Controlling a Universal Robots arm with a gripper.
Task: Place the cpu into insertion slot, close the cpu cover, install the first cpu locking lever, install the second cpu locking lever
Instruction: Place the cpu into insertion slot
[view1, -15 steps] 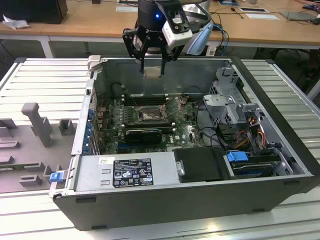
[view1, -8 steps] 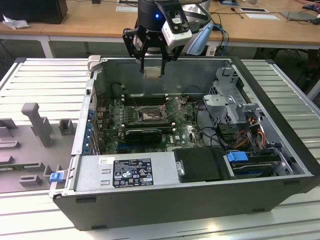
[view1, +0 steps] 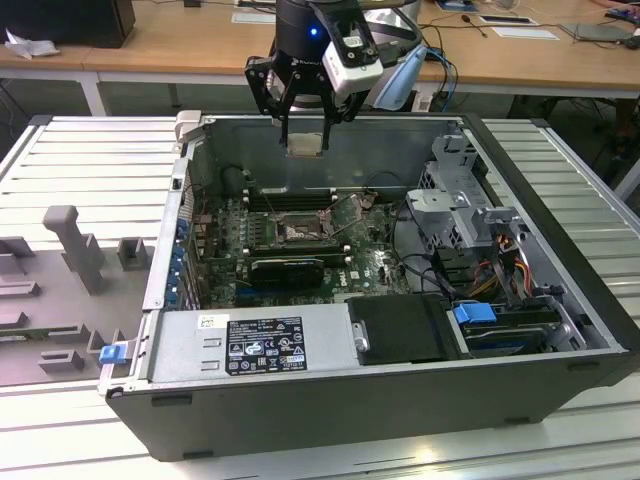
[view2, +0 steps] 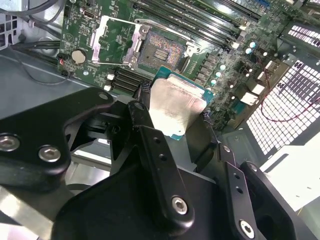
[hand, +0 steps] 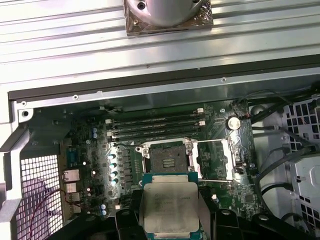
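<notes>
Cpu (view1: 304, 145), upper centre of exterior view, pinched at opposite edges by gripper (view1: 305, 130), well apart from bare insertion slot (view1: 298, 232) (thin, light, stiff, probably fragile underneath).

Silver chip (hand: 170, 210) is hanging level above empty black socket (hand: 167, 160); metal cover (hand: 230, 162) is lying flipped open beside it.

A bench (view1: 90, 160) of ribbed silver aluminium slats is seen carrying a dark grey metal computer case (view1: 330, 400), laid on its side with the open face turned up. Toward the exterior view's left, pale grey moulded holders (view1: 70, 240) with upright posts are set on a flat grey board on the bench, just beside the case. In the first wrist view, a round silver metal mount (hand: 167, 12) on a square plate is shown standing on the slats beyond the case's wall.
</notes>
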